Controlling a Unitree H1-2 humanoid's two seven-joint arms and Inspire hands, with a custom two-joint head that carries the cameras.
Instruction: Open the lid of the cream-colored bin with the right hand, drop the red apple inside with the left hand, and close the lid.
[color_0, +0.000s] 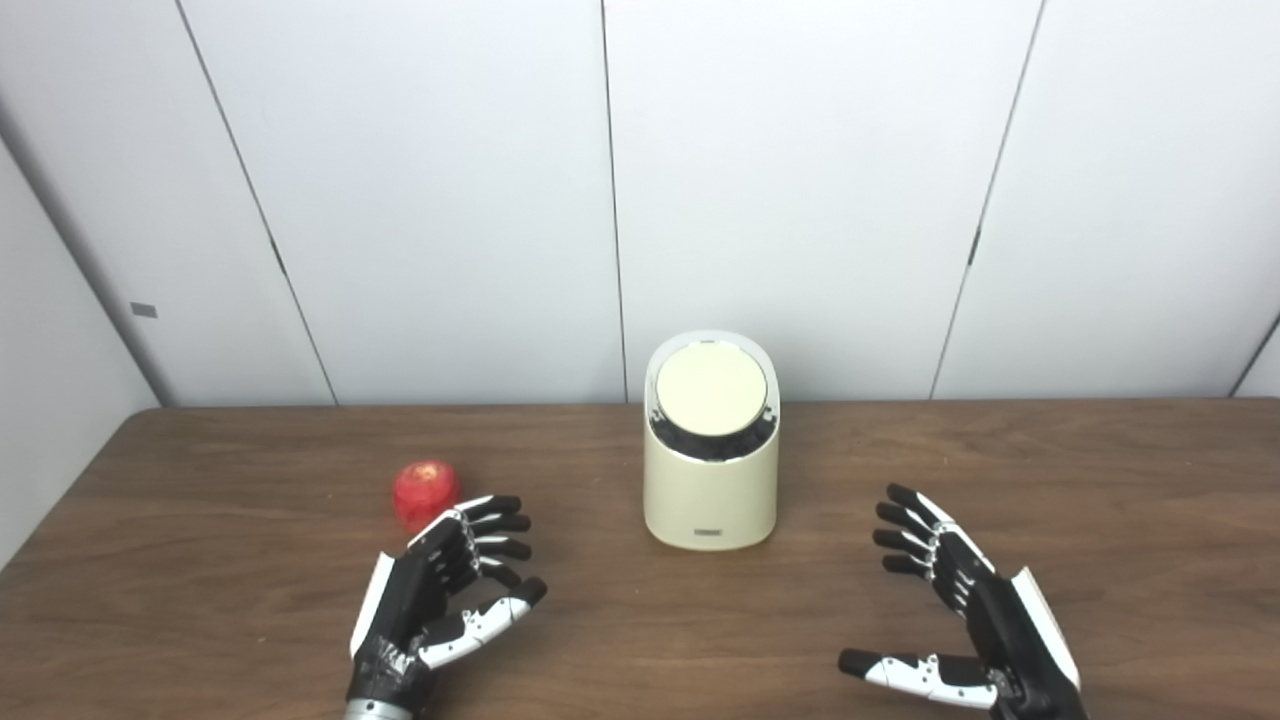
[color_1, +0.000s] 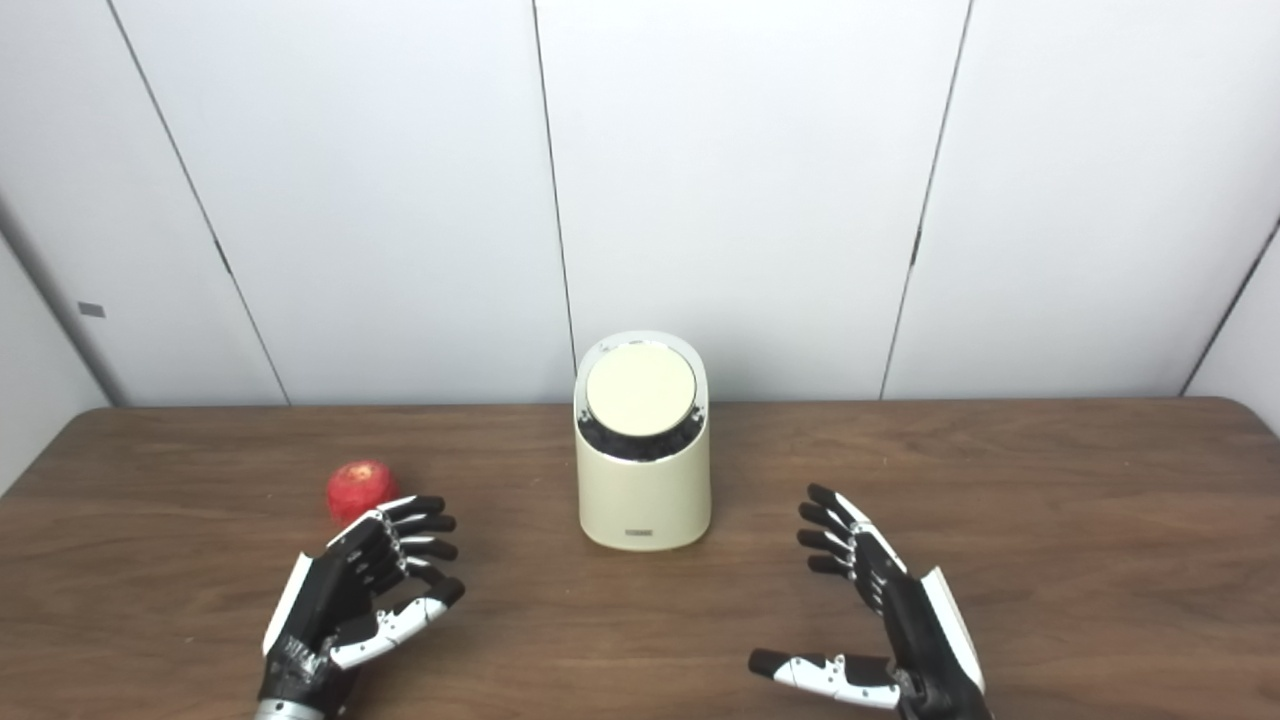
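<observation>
**While both hands wait empty, bin lid closed and apple on the table**

While the cream-colored bin (color_0: 711, 470) stands upright near the middle of the wooden table (color_0: 1100, 480), its round lid (color_0: 711, 390) sits closed, tilted toward the camera, with a dark band showing along its lower rim. A small label marks the bin's front near the base.

Red apple (color_0: 425, 489): rests on the table left of the bin, well apart from it, and nearer the front edge than the bin's back.

Left hand (color_0: 440, 590): low over the table, just in front of the apple and slightly right of it. Fingers spread and gently curled, thumb out to the side; nothing in its grasp. Fingertips point right, away from the apple; the hand is not touching it.

Right hand (color_0: 960, 610): over the table to the right of the bin, apart from it. Fingers spread and pointing up-left toward the bin, thumb extended to the left near the picture's bottom edge. It holds nothing.

White panelled wall (color_0: 800, 200) behind the table, with dark vertical seams. Table surface dark brown, wood-grained.
</observation>
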